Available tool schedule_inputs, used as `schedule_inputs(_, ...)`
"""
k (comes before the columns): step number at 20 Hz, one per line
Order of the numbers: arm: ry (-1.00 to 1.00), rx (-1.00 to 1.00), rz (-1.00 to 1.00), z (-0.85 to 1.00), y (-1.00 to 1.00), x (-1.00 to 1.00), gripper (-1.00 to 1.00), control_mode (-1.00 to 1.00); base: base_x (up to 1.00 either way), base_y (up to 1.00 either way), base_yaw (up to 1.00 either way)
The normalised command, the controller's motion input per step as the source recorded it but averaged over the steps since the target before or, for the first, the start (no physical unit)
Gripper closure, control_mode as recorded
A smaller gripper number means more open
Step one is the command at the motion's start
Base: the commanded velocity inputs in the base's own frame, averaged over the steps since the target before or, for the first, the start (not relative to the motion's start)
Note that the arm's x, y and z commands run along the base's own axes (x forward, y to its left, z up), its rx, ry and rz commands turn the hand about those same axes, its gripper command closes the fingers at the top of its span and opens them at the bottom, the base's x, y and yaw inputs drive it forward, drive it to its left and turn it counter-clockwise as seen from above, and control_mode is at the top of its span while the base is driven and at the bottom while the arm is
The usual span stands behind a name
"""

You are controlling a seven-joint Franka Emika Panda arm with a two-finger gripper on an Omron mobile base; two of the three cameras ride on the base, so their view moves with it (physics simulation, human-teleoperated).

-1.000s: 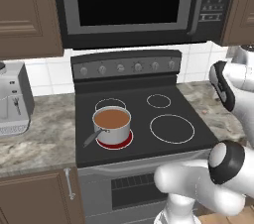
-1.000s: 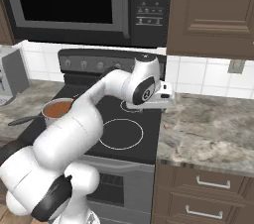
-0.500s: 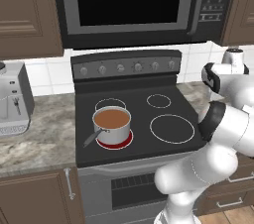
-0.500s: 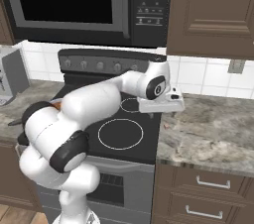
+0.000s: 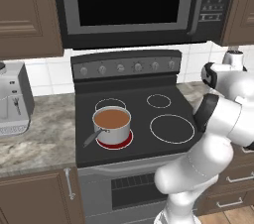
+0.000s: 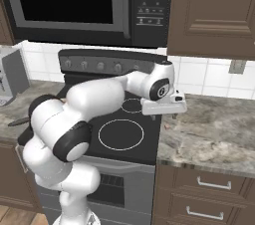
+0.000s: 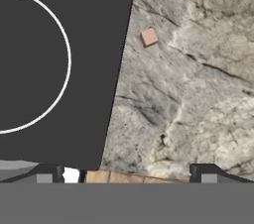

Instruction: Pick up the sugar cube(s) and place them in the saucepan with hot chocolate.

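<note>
Currently the work stands at the approach step: nothing is picked up yet. The saucepan (image 5: 112, 125) sits on the stove's (image 5: 134, 124) front left burner, which glows red beneath it, with its thin handle pointing toward the front left. The hot chocolate (image 5: 112, 117) fills it as a flat brown disc.

The arm is swung across to the stone counter (image 6: 209, 134) right of the stove, well apart from the pan. Its gripper (image 6: 164, 118) hangs above the counter's left margin, just beside the cooktop edge, pointing down. In the hand view the two finger tips (image 7: 49, 173) sit wide at the bottom corners with nothing between them, so the jaws stand apart and empty.

One sugar cube (image 7: 149, 36), small and pale tan, lies on the counter close to the stove edge. In the hand view it is ahead of the fingers and not centred between them. Whether more cubes exist elsewhere I cannot tell.

In my judgement, the next move calls for shifting the hand until the cube lies between the fingers, then descending and closing. The cube is small, so misalignment risks nudging it aside.
</note>
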Motion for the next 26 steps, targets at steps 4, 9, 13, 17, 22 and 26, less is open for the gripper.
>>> schedule_inputs(4,0.00,0.01,0.08,-0.15,0.00,0.28,-1.00,-1.00,0.00,0.00,0.00)
schedule_inputs(9,-0.03,0.02,0.06,-0.15,0.00,0.27,-1.00,-1.00,0.00,0.00,0.00)
schedule_inputs(13,-0.02,0.02,0.01,-0.20,0.00,0.41,-1.00,-1.00,0.00,0.00,0.00)
schedule_inputs(17,-0.03,0.04,0.00,-0.19,-0.01,0.33,-1.00,-1.00,0.00,0.00,0.00)
schedule_inputs(22,-0.01,0.03,0.00,-0.23,-0.07,0.32,-1.00,-1.00,0.00,0.00,0.00)
schedule_inputs(26,0.00,0.02,0.00,-0.26,-0.13,0.42,-1.00,-1.00,0.00,0.00,0.00)
